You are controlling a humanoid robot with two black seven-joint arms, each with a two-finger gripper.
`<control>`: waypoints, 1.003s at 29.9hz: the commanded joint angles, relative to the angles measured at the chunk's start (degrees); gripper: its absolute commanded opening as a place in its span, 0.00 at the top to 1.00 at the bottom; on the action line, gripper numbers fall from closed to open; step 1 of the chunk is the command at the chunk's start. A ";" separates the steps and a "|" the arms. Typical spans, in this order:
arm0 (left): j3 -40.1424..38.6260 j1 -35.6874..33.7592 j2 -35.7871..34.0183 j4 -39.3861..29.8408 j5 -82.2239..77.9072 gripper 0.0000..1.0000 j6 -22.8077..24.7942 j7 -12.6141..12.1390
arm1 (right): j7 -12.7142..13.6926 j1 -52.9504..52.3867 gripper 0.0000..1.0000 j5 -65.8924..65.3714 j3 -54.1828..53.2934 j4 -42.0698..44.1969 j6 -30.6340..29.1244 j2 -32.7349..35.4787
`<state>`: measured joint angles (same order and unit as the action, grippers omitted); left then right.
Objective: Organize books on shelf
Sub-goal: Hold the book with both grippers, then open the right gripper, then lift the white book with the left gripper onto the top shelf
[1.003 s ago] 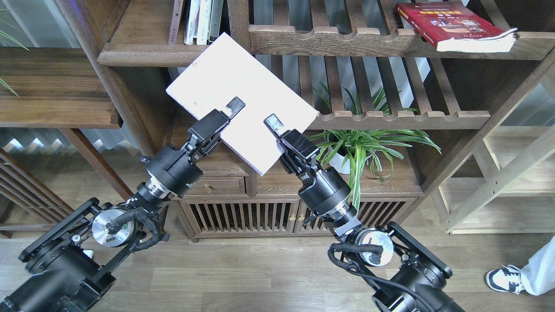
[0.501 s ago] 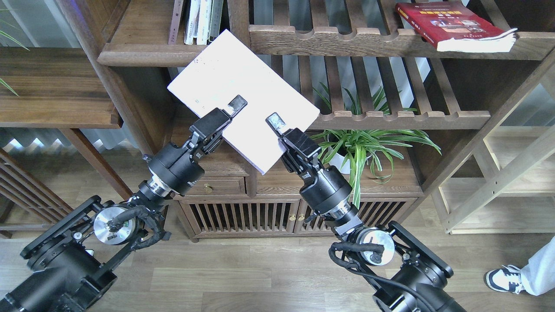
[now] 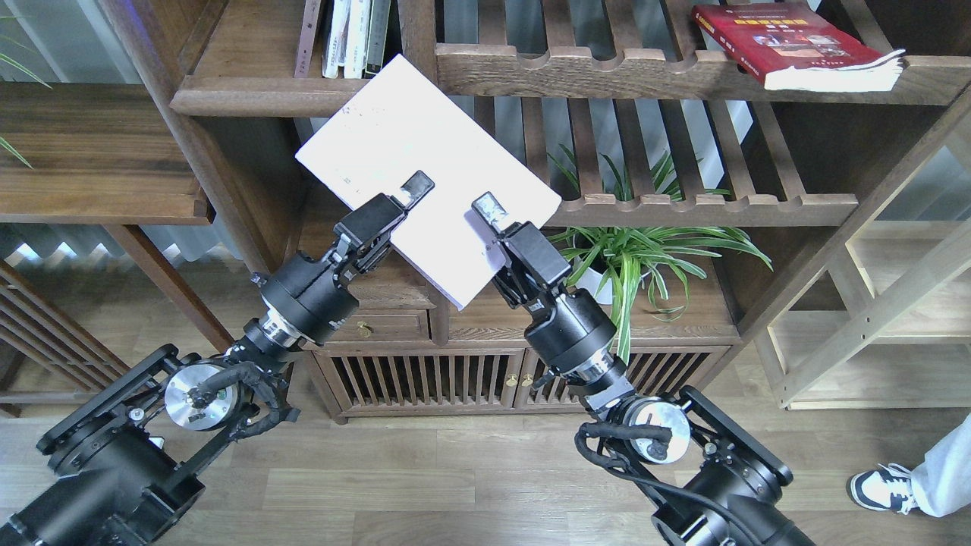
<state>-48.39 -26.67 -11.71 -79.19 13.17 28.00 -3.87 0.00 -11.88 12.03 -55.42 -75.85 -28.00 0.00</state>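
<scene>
Head view: white book held tilted in front of our solid shelf, its top corner overlapping the shelf's front edge. Left gripper pinches its lower edge, right gripper is open there; under-fingers hidden. Red book lies flat on slatted shelf. Upright books cut off at top.

White book, frame centre: matt paper cover, smooth. Red book, upper right: glossy cover, rough page edges. Shelf, upper left: dark wood, smooth satin finish, visible grain. Left hand and right hand: matt black plastic bodies, dull metal fingertips. Floor: wood-look planks, low sheen. Plant leaves: glossy green.
</scene>
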 commanded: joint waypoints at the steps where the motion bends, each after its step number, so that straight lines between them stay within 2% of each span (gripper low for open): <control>1: -0.13 -0.05 -0.15 -0.17 0.19 0.96 0.00 0.00 | 0.00 -0.42 0.22 -0.07 -0.13 0.00 0.00 0.00; 4: -0.65 -0.05 -0.41 -0.61 0.19 0.96 0.00 0.00 | -0.09 -0.51 0.18 -0.07 -1.00 0.00 0.00 0.00; 7: -0.83 -0.05 -1.29 -0.61 0.19 0.95 0.00 -0.09 | -0.17 -0.60 0.18 -0.07 -1.89 0.00 0.00 0.00; 20: -0.83 0.65 -10.87 -3.07 -0.69 0.95 0.00 -0.17 | -0.26 -1.56 0.11 0.10 -3.12 0.53 0.00 0.00; 25: -0.66 0.65 -16.83 -6.93 -2.27 0.96 0.00 -0.17 | -0.44 -2.53 0.02 0.19 -4.78 0.79 3.20 0.00; 30: -1.97 0.83 -23.87 -10.80 -2.45 0.96 0.00 -0.09 | -0.53 -2.97 0.01 0.28 -6.02 0.79 4.09 0.00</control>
<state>-49.29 -26.00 -31.74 -87.79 10.85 28.00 -4.05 -0.52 -14.72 12.28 -60.63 -75.07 -24.34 0.00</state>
